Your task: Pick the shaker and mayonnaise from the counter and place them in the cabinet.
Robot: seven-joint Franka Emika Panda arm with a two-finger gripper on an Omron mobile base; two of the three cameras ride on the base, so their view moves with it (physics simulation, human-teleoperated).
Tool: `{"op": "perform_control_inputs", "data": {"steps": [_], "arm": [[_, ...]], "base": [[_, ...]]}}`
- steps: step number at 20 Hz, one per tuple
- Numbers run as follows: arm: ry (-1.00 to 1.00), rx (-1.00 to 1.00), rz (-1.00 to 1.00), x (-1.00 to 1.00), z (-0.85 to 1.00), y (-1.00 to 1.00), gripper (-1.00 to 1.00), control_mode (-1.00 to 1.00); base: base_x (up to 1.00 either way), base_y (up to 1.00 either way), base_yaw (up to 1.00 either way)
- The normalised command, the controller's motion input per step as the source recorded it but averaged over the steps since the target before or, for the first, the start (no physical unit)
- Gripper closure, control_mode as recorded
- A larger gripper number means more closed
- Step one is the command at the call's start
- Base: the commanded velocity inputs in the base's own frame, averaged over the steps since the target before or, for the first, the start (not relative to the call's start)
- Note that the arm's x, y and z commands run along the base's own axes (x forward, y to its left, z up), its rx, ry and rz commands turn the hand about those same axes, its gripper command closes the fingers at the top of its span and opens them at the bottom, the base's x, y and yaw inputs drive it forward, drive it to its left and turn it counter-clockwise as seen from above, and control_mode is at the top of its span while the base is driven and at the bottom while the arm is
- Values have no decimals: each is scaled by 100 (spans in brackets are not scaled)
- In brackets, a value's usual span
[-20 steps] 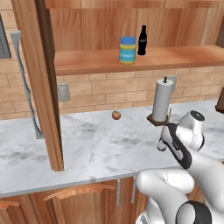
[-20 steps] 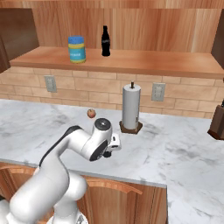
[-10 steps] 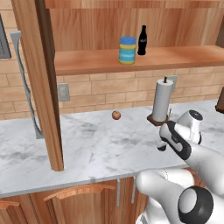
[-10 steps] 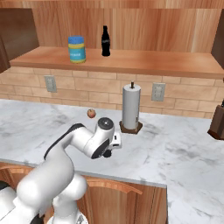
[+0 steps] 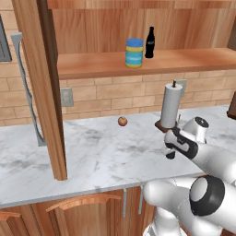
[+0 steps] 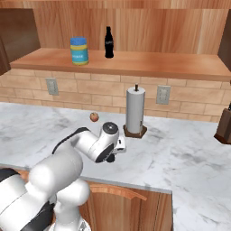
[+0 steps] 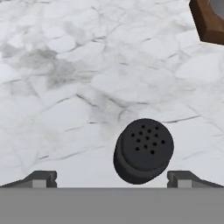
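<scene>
The shaker, a small black one with a perforated rounded top, stands on the white marble counter directly below my hand. My gripper is open, one fingertip on each side of the shaker and clear of it. In the base views the gripper points down at the counter in front of the paper-towel roll. The mayonnaise, a blue-lidded jar with yellow and blue bands, stands upright on the plank shelf of the cabinet.
A black cola bottle stands on the shelf beside the jar. The paper-towel roll on its wooden base is just behind my hand. A small round fruit lies further left. The cabinet's upright panel meets the counter at left.
My arm has swung markedly at the elbow, with the hand shifting only a little at about the same height over the counter. The jaws have stayed open and nothing else has moved.
</scene>
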Motion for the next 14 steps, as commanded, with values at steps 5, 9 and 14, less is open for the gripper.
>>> {"op": "perform_control_inputs", "data": {"steps": [5, 9, 14], "arm": [[0, 0, 1, 17, -9, -8, -100, -100], [0, 0, 1, 4, -2, -22, -100, -100], [0, 0, 2, 5, -1, -24, -100, -100]], "base": [[0, 0, 0], [0, 0, 0], [0, 0, 0]]}}
